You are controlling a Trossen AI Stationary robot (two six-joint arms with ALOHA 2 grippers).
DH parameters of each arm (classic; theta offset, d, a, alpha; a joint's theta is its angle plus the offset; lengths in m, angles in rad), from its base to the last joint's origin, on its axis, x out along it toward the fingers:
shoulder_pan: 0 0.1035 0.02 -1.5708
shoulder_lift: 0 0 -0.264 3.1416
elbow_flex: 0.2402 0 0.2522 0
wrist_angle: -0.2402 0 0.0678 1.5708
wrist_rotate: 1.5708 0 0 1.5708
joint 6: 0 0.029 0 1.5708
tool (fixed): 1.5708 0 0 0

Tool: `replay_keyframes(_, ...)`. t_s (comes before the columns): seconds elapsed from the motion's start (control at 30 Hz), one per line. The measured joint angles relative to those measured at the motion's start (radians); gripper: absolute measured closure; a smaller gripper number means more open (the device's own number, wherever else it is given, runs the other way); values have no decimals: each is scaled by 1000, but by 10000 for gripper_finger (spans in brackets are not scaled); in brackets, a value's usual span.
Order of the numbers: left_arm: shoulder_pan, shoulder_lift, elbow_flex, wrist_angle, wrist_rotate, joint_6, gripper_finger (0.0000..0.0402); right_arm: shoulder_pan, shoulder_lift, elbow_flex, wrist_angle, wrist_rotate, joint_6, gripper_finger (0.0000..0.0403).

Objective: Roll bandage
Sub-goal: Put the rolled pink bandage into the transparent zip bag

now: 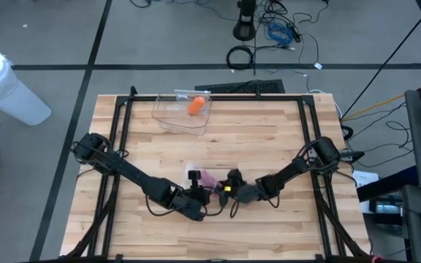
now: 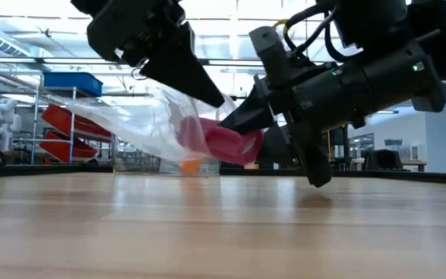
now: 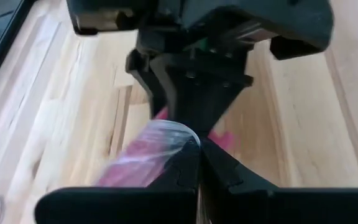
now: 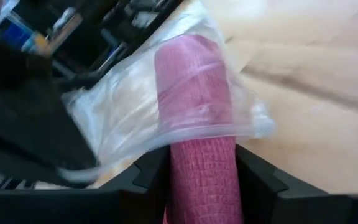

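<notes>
A pink bandage roll (image 4: 194, 87) sits with its far end inside a clear plastic bag (image 4: 129, 112); the near end sticks out of the bag's mouth. Both are held above the wooden table (image 1: 269, 139) near its front middle. My left gripper (image 3: 199, 146) comes from the table's left and is shut on the bag. My right gripper (image 4: 202, 180) comes from the right, with the roll's bare end between its fingers. In the low view the bag (image 2: 142, 124) trails off behind the roll (image 2: 227, 143), clear of the tabletop. My left gripper pinches the bag's thin film (image 3: 182, 134) between its shut fingertips, slanting down from the table's left. The bag hangs slack from the tips; one layer or several, I cannot tell. My right gripper has the roll's bare end (image 4: 201, 168) between its two fingers, which lie along the roll, one on each side. It comes nearly level from the table's right. The roll is lifted clear of the table, its other end inside the bag.
A clear plastic tub (image 1: 183, 113) with an orange thing (image 1: 196, 106) in it stands at the table's far middle. Black frame rails (image 1: 119, 131) run along the table's left, right and far sides. Bare wood lies between the tub and the grippers.
</notes>
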Motion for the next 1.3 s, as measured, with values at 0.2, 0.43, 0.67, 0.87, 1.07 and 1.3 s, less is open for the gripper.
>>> replay_keyframes(0.2,-11,-12,8,-1,-4,-9,396,33,0,0,4,-123,6,268)
replay_keyframes(0.43,-29,-57,9,-5,-10,-26,396,86,-12,0,55,-46,-42,268)
replay_keyframes(0.67,-28,-61,9,-12,16,-26,396,84,-29,0,119,27,-353,266)
replay_keyframes(0.87,-29,-61,9,-28,19,-26,395,92,-29,0,42,44,-463,224)
replay_keyframes(1.07,-28,-61,9,-51,21,-26,395,118,-29,0,32,59,-544,161)
replay_keyframes(1.3,-28,-61,9,-54,66,-26,395,171,-28,0,125,111,-686,158)
